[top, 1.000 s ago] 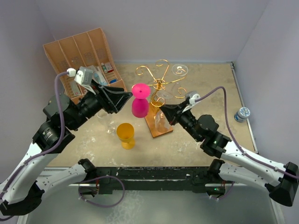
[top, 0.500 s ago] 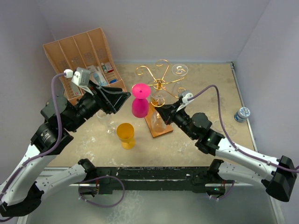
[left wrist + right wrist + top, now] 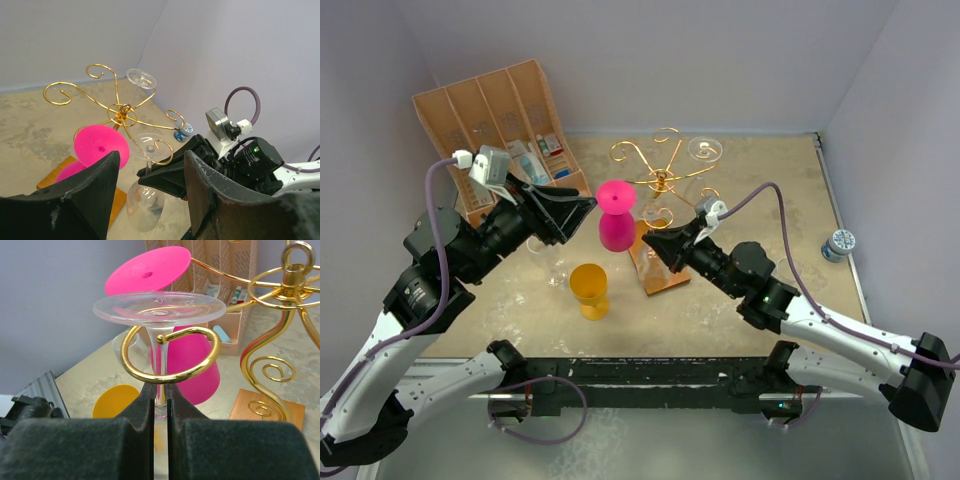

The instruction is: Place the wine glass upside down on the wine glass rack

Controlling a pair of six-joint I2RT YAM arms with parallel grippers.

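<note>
The gold wire wine glass rack [image 3: 661, 181] stands on its brown wooden base [image 3: 665, 280]; it also shows in the left wrist view [image 3: 121, 113]. My right gripper [image 3: 655, 243] is shut on the stem of a clear wine glass [image 3: 160, 360] held upside down. The glass's foot [image 3: 159, 307] sits just above the front gold curl [image 3: 170, 375], and the stem appears to pass through it. The bowl hangs below [image 3: 145, 205]. My left gripper [image 3: 582, 210] is open and empty, left of the rack. A pink glass [image 3: 618, 218] and another clear glass [image 3: 705, 150] hang upside down on the rack.
A yellow goblet [image 3: 589, 288] and a clear glass [image 3: 555, 262] stand on the table left of the rack base. A tan organiser box [image 3: 495, 120] stands at the back left. A small blue-and-white bottle [image 3: 840, 243] sits by the right wall.
My right gripper has carried the clear glass left and forward, up to the rack's front curl. My left arm has drawn back slightly to the left.
</note>
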